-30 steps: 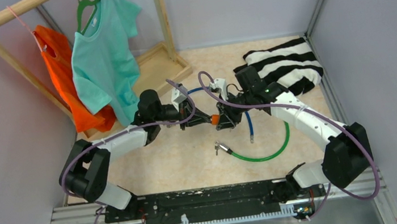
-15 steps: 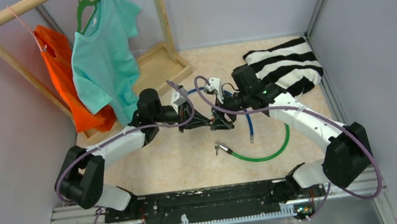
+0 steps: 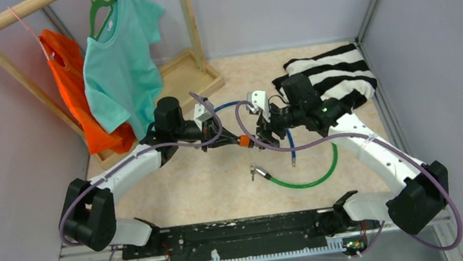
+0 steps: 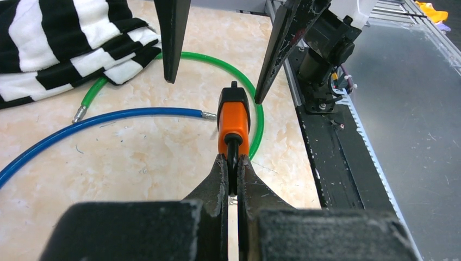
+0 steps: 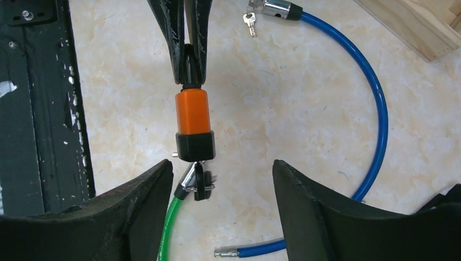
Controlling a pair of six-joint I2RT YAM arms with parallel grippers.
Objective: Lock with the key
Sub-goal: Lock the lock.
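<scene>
Orange padlock with a black end (image 3: 243,141) hangs above the middle of the beige marbled tabletop (image 3: 209,186), touching nothing but the claw that grips it.

At ten o'clock from the padlock stands a wooden clothes rack (image 3: 192,35) with an orange shirt (image 3: 69,77) and a teal T-shirt (image 3: 121,64) on hangers.

The left gripper (image 3: 233,141) reaches in from nine o'clock. Its two dark fingers are pressed together on the padlock's black shackle, and the orange body points away from them toward three o'clock.

The right gripper (image 3: 260,136) faces it from three o'clock. Its fingers are spread wide, one on each side of the padlock's black end, and touch neither side.

On the tabletop at five o'clock lies the metal end of a green cable (image 3: 318,178) with small keys (image 3: 258,171) hanging from it. A blue cable (image 3: 290,140) lies beneath the right gripper, its silver lock head (image 5: 272,8) also carrying a key. Whether a key sits in the padlock cannot be told.

At two o'clock, by the right wall, lies a crumpled black-and-white striped cloth (image 3: 336,78).
</scene>
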